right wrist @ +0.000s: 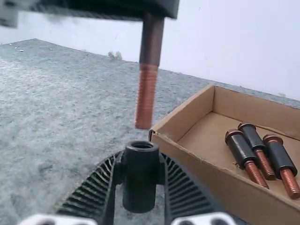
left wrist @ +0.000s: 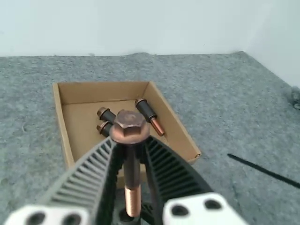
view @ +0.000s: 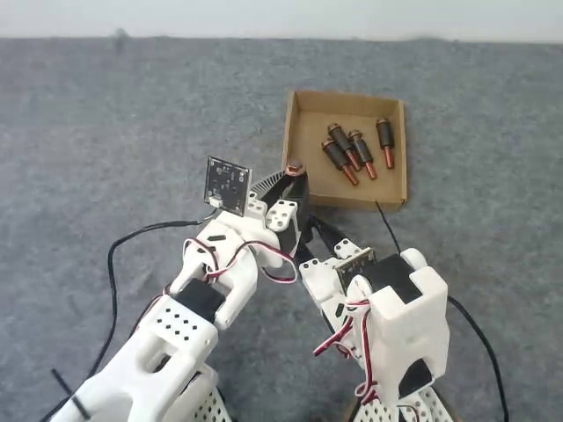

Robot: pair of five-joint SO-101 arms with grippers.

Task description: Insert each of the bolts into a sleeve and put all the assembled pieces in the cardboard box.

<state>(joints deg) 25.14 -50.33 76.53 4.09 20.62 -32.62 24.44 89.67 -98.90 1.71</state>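
My left gripper (left wrist: pixel 129 154) is shut on a copper bolt (left wrist: pixel 130 159), held upright with its hex head up; from above the bolt head (view: pixel 294 167) shows over the near left corner of the cardboard box (view: pixel 297 149). My right gripper (right wrist: pixel 140 180) is shut on a black sleeve (right wrist: pixel 140 176), upright with its bore open. The bolt's threaded tip (right wrist: pixel 145 101) hangs directly above the sleeve, a short gap apart. The right gripper (view: pixel 318 239) sits below and in front of the left gripper (view: pixel 290 189). Several assembled pieces (view: pixel 356 151) lie in the box.
Grey carpet (view: pixel 132 123) covers the table. A black cable (view: pixel 119 264) loops to the left of the arms, another cable (view: pixel 391 233) runs from the box's near right corner. The box's near wall (right wrist: pixel 206 161) stands close beside the sleeve.
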